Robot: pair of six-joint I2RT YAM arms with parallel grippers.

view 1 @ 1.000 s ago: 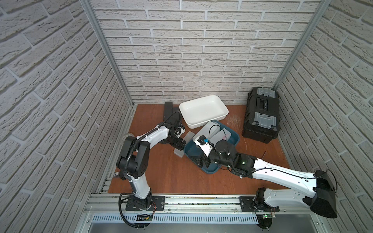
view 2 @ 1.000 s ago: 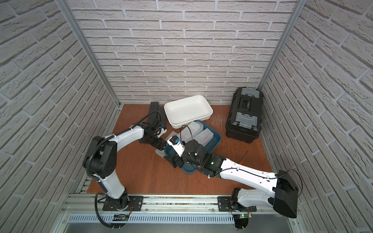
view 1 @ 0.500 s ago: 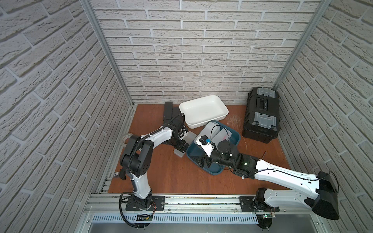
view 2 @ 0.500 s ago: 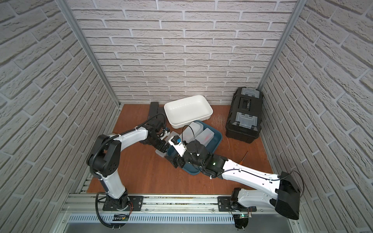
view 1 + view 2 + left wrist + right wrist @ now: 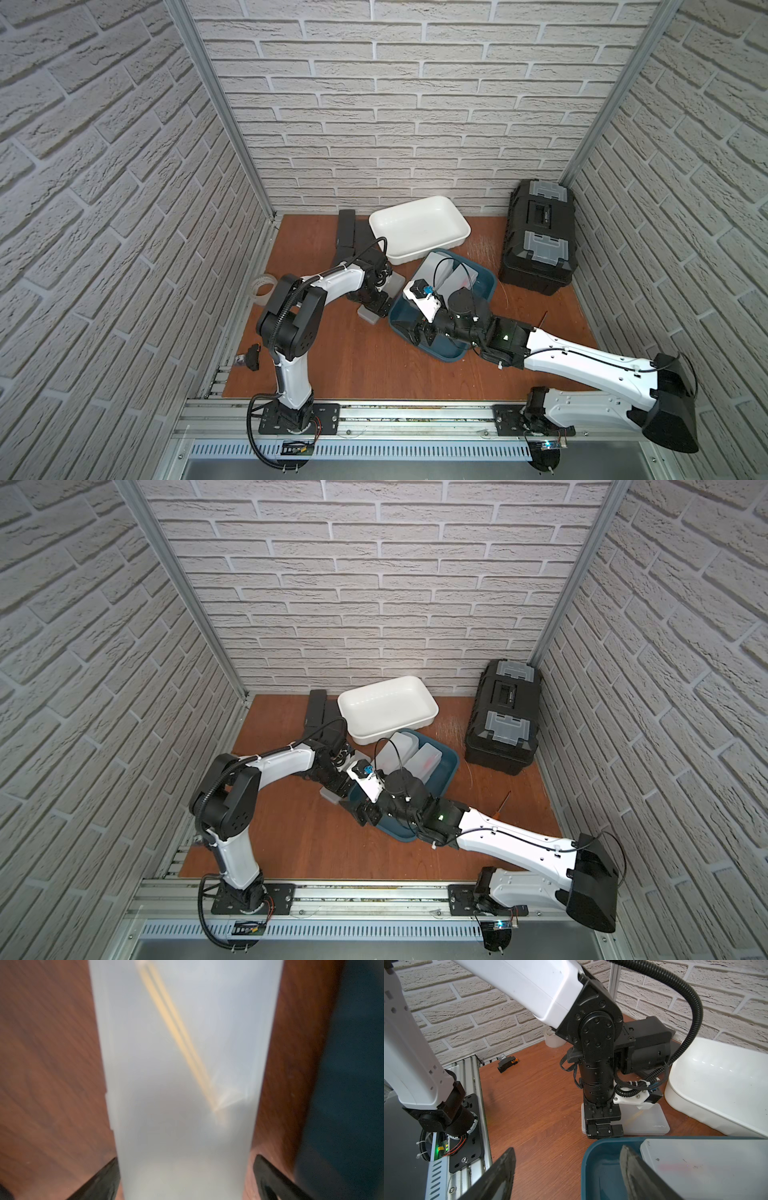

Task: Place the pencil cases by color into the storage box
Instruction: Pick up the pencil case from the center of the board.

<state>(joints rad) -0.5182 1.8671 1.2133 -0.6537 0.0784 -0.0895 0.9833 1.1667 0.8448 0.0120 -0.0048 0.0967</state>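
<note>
Tabletop [image 5: 332, 374]: three frosted cases [image 5: 424, 761] (two in blue box [image 5: 600, 1167]), left hand [image 5: 186, 1158] splayed astride third case [image 5: 645, 1120], right hand [image 5: 566, 1148] parted, empty.

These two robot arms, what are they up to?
They are gathering pencil cases into the bin. The left gripper stands over a frosted white plastic pencil case lying on the table beside the dark blue plastic bin, jaws at either long side; it has not clamped yet. The right gripper hovers open and empty over the bin's corner. Two more frosted cases already lie in the bin.
</note>
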